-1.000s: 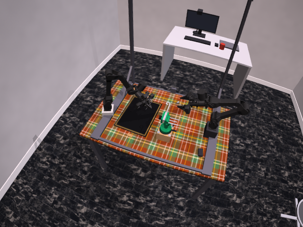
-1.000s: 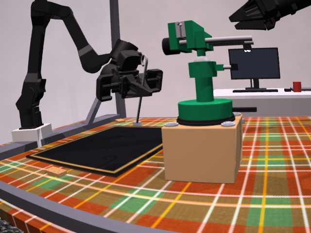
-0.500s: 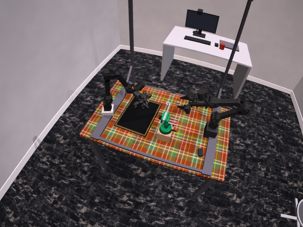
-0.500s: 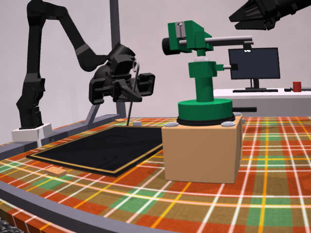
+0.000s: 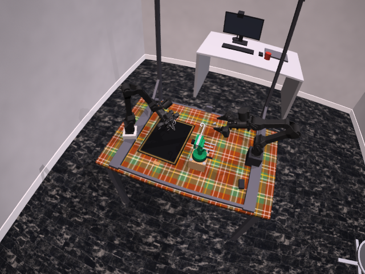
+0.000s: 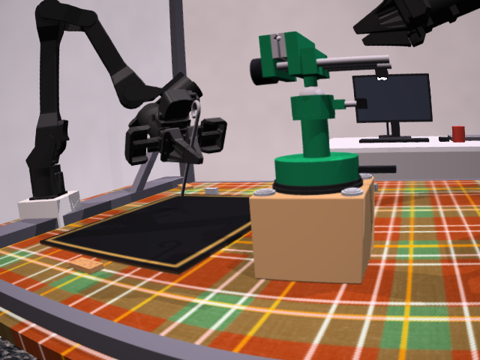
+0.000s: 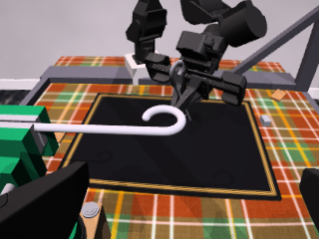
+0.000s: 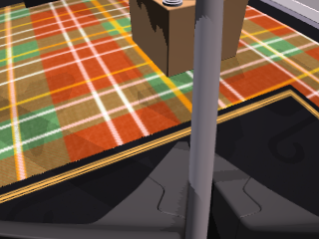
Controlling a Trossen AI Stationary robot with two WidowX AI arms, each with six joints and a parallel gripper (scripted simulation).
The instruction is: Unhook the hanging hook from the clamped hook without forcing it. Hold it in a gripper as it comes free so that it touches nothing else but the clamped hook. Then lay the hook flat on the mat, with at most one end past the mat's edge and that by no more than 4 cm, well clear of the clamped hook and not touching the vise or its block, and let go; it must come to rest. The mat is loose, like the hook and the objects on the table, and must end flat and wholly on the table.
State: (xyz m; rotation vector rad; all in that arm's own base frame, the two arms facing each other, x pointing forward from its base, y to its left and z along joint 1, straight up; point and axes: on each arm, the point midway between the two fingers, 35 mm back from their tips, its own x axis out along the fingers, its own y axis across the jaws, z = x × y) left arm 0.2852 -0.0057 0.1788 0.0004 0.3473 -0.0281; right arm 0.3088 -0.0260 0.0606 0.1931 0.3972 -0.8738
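My right gripper (image 5: 170,124) is over the far part of the black mat (image 5: 165,140) and is shut on the free hook (image 6: 191,143). The hook stands nearly upright, curl at the top; its lower end is at the mat (image 6: 154,228), and I cannot tell whether it touches. In the right wrist view its shaft (image 8: 202,119) runs between the fingers. The clamped hook (image 7: 134,126) sticks out of the green vise (image 6: 306,61) on its tan block (image 6: 312,230). My left gripper (image 5: 220,123) is open and empty, in the air beyond the vise.
A small cork-coloured piece (image 6: 87,264) lies by the mat's near corner. A grey bit (image 6: 211,190) and an orange bit (image 6: 186,186) lie behind the mat. A small black block (image 5: 240,183) lies near the table's right front. Two frame posts rise at the back.
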